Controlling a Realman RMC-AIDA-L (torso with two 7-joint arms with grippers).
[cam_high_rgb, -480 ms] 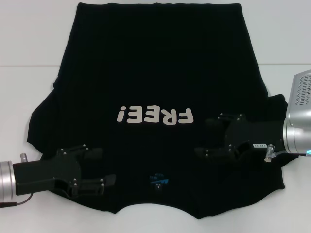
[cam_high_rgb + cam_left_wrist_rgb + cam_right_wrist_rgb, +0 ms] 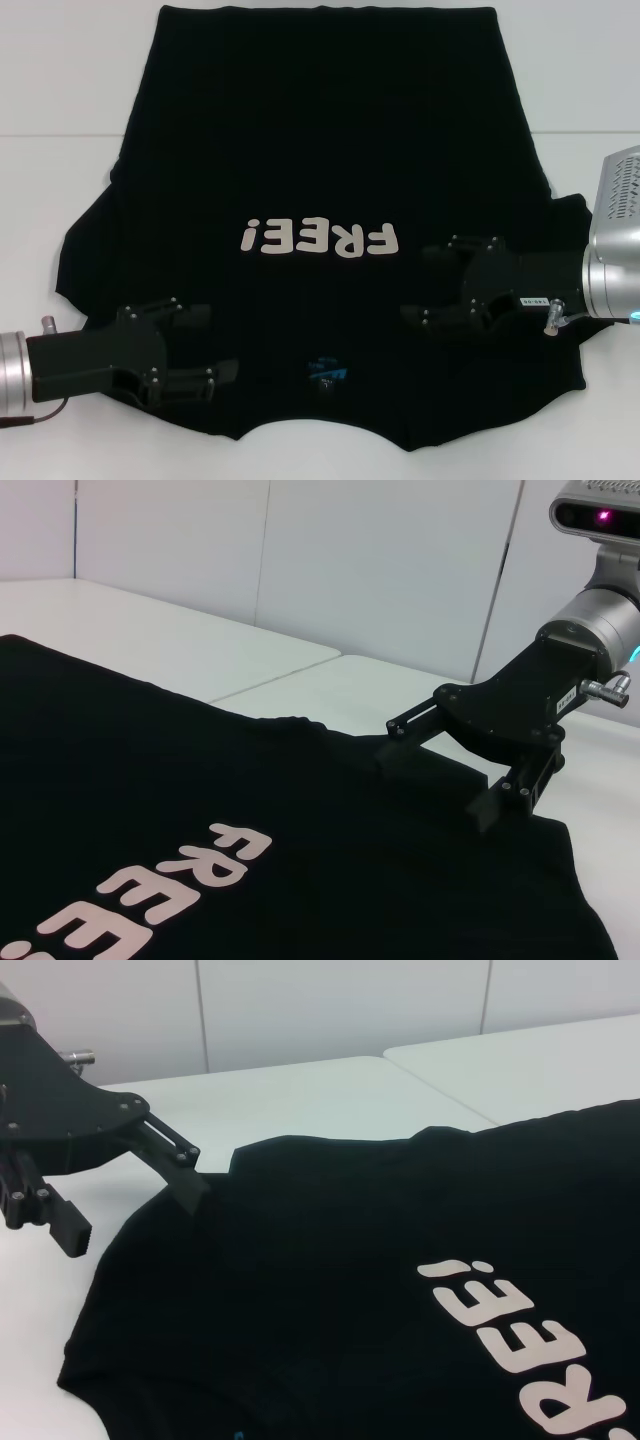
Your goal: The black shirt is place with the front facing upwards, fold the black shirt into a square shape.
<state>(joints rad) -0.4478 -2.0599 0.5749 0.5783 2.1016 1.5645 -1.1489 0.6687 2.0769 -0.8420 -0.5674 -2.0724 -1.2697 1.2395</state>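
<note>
Black shirt [image 2: 320, 180] flat on white table [image 2: 60, 200], lettering up, collar nearest robot. Left pincer [image 2: 212, 343] over left shoulder area, fingers apart. Right pincer [image 2: 420, 283] over right shoulder area, fingers apart.

The black shirt [image 2: 300, 840] fills the lower part of the frame, spread flat on the white counter [image 2: 200, 645], which shows bare across the upper left and centre. Cream lettering [image 2: 140, 900] sits on the cloth at the lower left. At the right of the frame the right gripper [image 2: 440, 770] reaches in from its silver arm [image 2: 598, 610], its two black fingers [image 2: 500, 805] spread apart and lying low over the shirt's far edge. A pale wall [image 2: 300, 550] stands behind the counter.
</note>
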